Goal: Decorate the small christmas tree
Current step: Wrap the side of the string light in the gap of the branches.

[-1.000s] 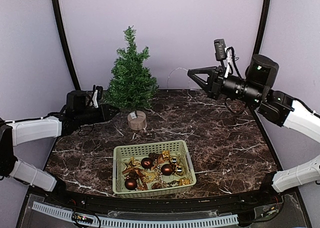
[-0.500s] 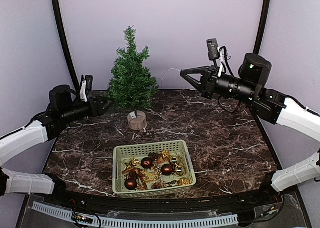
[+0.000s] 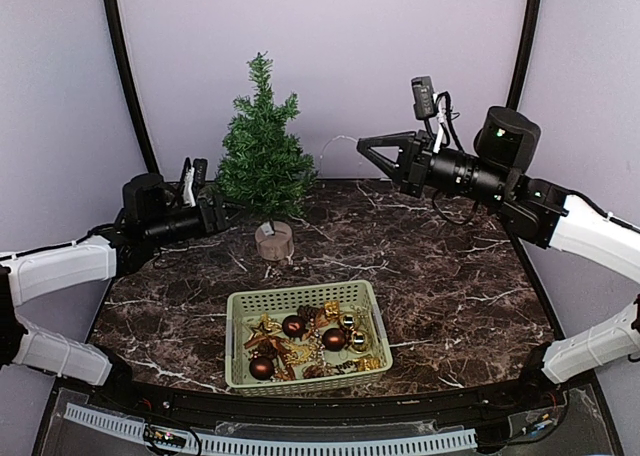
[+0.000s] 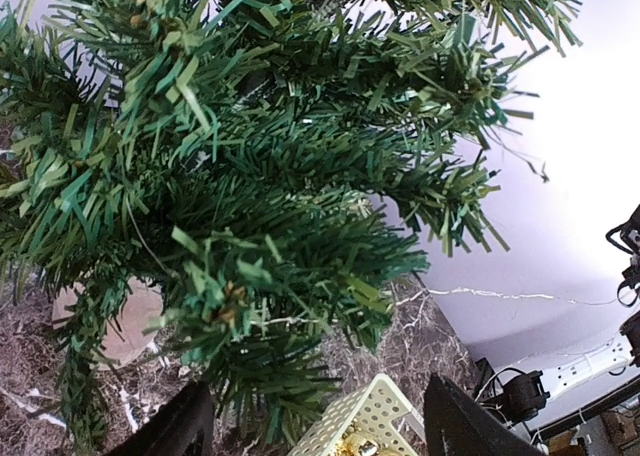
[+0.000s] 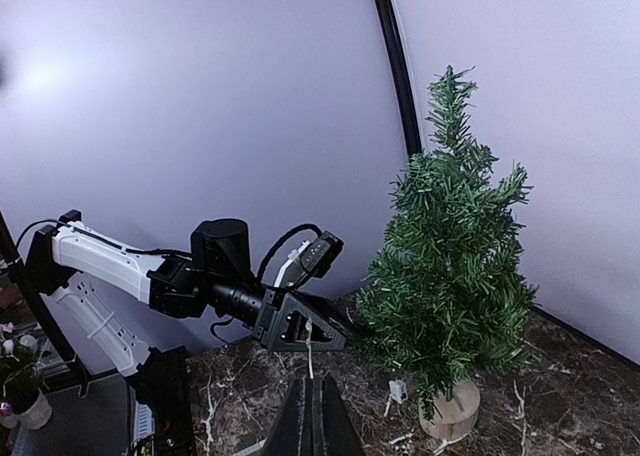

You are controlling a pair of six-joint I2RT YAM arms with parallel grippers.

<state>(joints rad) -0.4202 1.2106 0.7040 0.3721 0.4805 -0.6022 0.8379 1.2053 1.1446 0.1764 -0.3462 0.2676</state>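
Two robot arms flank the small christmas tree (image 3: pixel 262 161) on a dark marble table (image 3: pixel 450 276). Nearest the arms' bases, a pale green basket (image 3: pixel 300 378) holds brown and gold ornaments (image 3: pixel 334 338). Behind it, the tree stands upright on its wooden stump (image 3: pixel 273 241), near the back edge. The left gripper (image 3: pixel 217 216), jaws spread wide, sits against the lowest branches on the tree's left. The right gripper (image 3: pixel 363 147), pinched closed, hovers high, apart to the tree's right.
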